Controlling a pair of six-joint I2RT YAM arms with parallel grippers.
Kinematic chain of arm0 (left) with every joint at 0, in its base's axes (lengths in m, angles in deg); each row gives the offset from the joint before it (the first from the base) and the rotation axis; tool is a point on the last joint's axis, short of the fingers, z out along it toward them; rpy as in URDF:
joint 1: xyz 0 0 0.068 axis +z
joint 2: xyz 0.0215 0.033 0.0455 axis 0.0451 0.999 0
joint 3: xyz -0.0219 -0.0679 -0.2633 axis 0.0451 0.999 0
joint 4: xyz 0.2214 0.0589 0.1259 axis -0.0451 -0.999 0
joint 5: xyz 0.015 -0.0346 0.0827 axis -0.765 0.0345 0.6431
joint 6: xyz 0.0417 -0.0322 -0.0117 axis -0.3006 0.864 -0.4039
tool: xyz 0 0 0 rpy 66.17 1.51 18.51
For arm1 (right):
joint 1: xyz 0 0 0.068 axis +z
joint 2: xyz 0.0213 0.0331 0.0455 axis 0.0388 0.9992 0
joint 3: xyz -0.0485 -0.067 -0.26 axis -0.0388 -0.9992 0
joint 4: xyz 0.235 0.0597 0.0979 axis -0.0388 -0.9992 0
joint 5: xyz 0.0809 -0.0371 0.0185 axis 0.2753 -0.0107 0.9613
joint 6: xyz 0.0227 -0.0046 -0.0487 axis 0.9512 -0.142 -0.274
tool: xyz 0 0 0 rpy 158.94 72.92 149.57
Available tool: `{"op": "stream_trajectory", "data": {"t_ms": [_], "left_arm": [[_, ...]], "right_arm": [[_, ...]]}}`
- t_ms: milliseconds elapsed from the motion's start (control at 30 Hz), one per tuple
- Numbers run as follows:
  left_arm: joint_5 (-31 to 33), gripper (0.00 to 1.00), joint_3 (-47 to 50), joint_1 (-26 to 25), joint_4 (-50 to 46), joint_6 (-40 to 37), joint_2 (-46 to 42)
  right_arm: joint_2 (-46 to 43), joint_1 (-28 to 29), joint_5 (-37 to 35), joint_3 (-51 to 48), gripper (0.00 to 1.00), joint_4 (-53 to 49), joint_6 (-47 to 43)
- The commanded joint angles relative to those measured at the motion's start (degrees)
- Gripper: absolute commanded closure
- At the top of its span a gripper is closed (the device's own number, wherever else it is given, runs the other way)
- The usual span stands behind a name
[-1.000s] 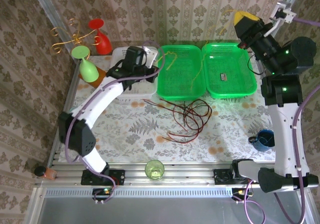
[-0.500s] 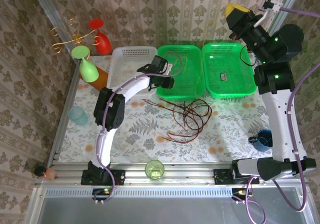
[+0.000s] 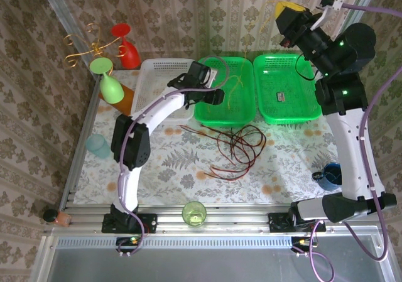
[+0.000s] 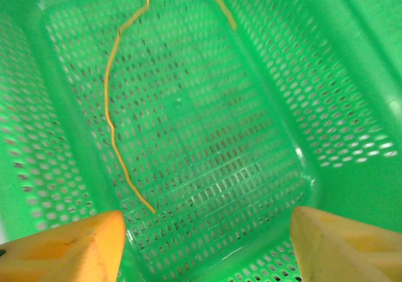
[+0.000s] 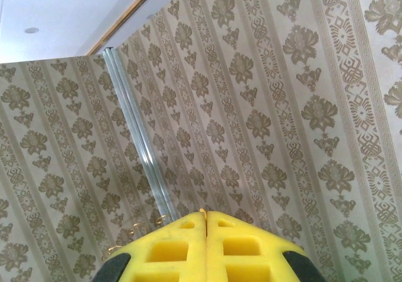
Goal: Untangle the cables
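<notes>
Overhead, red cables (image 3: 237,145) tangle; wrist-close, yellow cable (image 4: 105,81) inside basket (image 4: 270,137).

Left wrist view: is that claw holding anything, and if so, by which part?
Nothing is held. The left gripper is open above the green basket, and the yellow cable hangs from the right gripper into the basket, clear of both left fingers.
</notes>
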Motion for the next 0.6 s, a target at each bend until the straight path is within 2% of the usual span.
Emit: {"op": "stream_trajectory", "data": {"t_ms": [0,133,367,567], "left_arm": [[2.18,0.29,-0.44,0.33,-0.75,-0.96,-6.3],[1.39,0.28,4.43,1.78,-0.26,0.21,-11.79],[1.04,0.28,19.21,4.47,3.41,1.76,-23.01],[-0.29,0.28,26.99,7.0,2.73,1.84,-29.63]], "right_arm": [[3.17,0.89,-1.27,2.36,1.0,-0.55,-1.52],[6.42,2.08,-1.17,4.96,1.0,-1.48,-1.94],[11.62,4.73,-2.61,8.91,1.0,-4.35,-5.39],[14.91,4.93,-4.4,12.74,1.0,-6.94,-7.79]]}}
